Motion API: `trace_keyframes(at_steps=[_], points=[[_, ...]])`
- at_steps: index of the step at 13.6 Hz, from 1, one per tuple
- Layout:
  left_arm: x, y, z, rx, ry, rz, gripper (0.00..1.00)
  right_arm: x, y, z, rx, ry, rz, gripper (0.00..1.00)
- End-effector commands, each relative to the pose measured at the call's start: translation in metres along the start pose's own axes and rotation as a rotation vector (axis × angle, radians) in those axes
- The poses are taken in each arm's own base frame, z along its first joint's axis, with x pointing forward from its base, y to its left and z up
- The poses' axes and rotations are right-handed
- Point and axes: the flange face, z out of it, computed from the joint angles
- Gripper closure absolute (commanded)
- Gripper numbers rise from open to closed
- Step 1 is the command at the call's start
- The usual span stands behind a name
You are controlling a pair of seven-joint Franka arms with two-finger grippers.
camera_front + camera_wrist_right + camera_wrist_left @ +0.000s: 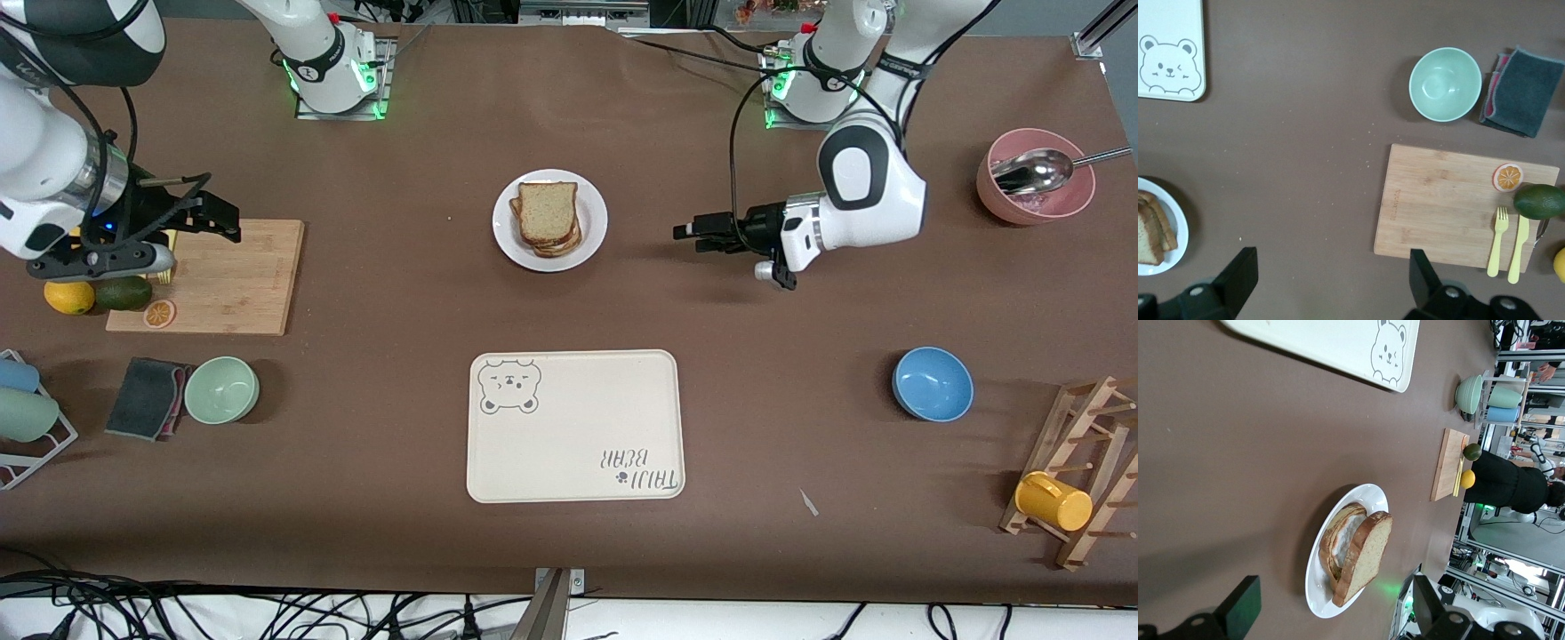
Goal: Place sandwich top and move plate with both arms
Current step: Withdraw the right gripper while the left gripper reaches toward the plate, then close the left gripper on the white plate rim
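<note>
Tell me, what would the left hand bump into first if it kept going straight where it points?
Probably the white plate with the bread. The open left hand points sideways at it, though it might be too high and pass over.

The sandwich top, a tan speckled slice with a darker brown crust, lies flat on the stack of slices, slightly askew over those beneath. The stack sits on the plate, round, glossy and white, resting on the brown worktop midway between the two arms' bases.
</note>
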Motion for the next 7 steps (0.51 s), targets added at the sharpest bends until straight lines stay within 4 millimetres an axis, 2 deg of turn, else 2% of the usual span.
trace_keyframes(at_steps=[1,4,5,7], points=[[-0.027,-0.013,0.034,-0.023,0.051,0.026,0.0,-0.027,0.048,-0.018,0.069,0.06,0.101,0.0],[-0.05,-0.031,0.078,-0.045,0.092,0.038,0.0,-0.03,0.056,-0.042,0.059,0.045,0.111,0.0],[-0.058,-0.04,0.092,-0.04,0.108,0.036,0.0,-0.029,0.055,-0.044,0.057,0.05,0.109,0.0],[-0.07,-0.045,0.114,-0.047,0.142,0.032,0.0,-0.034,0.05,-0.043,0.055,0.016,0.1,0.0]])
